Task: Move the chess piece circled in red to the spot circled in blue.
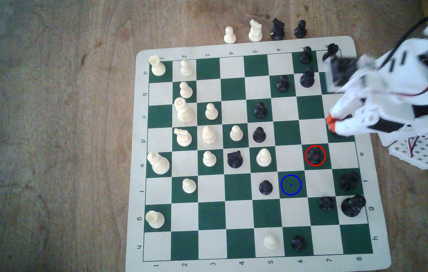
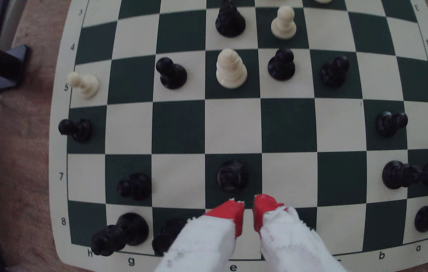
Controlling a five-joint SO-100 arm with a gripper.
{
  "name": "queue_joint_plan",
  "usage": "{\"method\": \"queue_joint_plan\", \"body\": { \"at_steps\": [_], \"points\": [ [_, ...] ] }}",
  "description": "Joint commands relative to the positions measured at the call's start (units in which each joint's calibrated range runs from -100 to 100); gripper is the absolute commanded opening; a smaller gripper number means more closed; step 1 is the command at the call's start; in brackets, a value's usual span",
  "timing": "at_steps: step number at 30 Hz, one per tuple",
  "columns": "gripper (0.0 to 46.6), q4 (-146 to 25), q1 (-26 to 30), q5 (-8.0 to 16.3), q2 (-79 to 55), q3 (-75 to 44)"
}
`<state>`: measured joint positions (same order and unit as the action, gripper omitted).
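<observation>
My arm [image 1: 401, 86] is motion-blurred and cut by the exterior view's right edge; it hides a black piece [image 1: 330, 51] near the board corner.

Plenty of room around the chess piece [image 1: 315, 156]; most squares touching its own are bare, so the gripper [image 2: 249, 206], tips a sliver apart, has an open drop. The spot [image 1: 291, 185] sits diagonally next door with only a black pawn [image 1: 265, 187] just beside it; bigger black pieces [image 1: 349, 180] crowd the board's [image 1: 380, 230] rook-side edge.
</observation>
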<state>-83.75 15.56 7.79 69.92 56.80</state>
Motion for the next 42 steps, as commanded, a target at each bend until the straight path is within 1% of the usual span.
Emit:
{"method": "queue_joint_plan", "body": {
  "at_steps": [1, 4, 9, 13, 17, 22, 27, 31, 35, 42],
  "points": [
    [6.6, 0.0, 0.6, -0.5, -4.8, -7.1],
    [9.4, 0.0, 0.8, -0.6, -6.7, -7.5],
    [12.3, -0.5, 2.4, -1.0, -9.7, -7.0],
    [13.2, 0.0, 3.3, -1.1, -13.0, -6.7],
    [12.1, 4.6, 3.9, -1.6, -13.3, -3.9],
    [15.8, 7.3, 3.4, -1.7, -11.6, 1.0],
    [15.7, 7.7, 3.1, -1.8, -11.3, 1.9],
    [13.7, 9.8, 3.3, -2.1, -11.9, 3.5],
    [13.7, 12.2, 2.8, -2.8, -11.9, 6.0],
    [13.8, 13.1, 1.9, -3.4, -12.4, 7.3]
  ]
}}
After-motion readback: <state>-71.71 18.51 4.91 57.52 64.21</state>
